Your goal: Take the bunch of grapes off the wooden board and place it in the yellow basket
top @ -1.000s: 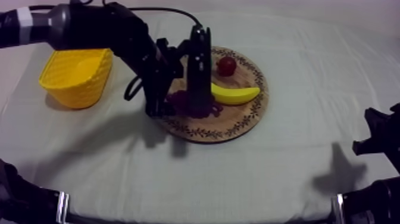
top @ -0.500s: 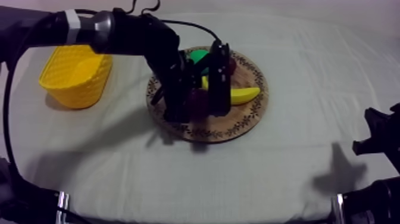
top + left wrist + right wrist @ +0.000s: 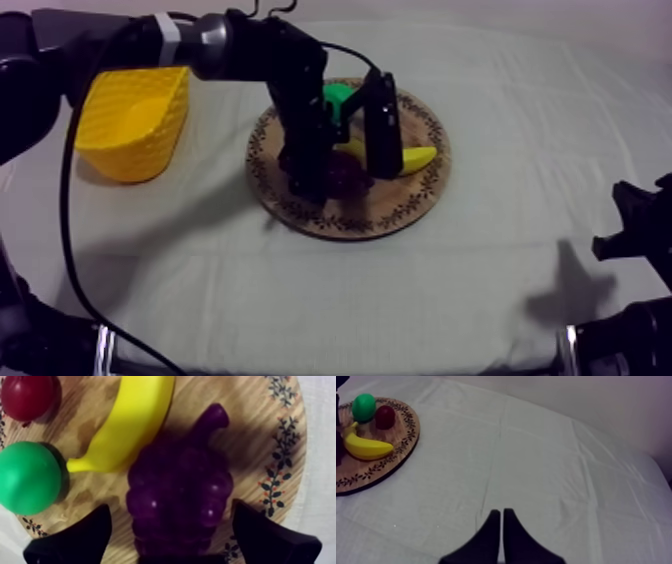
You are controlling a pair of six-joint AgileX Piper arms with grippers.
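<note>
The yellow basket is sitting on the cloth well off the wooden board, on the board's left side in the top view. My left arm is reaching in past the basket and over the board, and the left gripper is hanging directly above the board's middle. The bunch of grapes is lying on the board right under that gripper.

In the left wrist view the two black fingers are standing wide apart, one on each side of the grapes, with a strip of bare board showing between each finger and the fruit. They are gripping nothing. The grapes' stem is pointing away from the gripper. The banana is lying just beside the grapes, and a green fruit and the small red fruit are sitting beyond it, all on the board.

The right gripper is resting well off the board's right side, its fingers pressed together into a narrow wedge with nothing in them.
</note>
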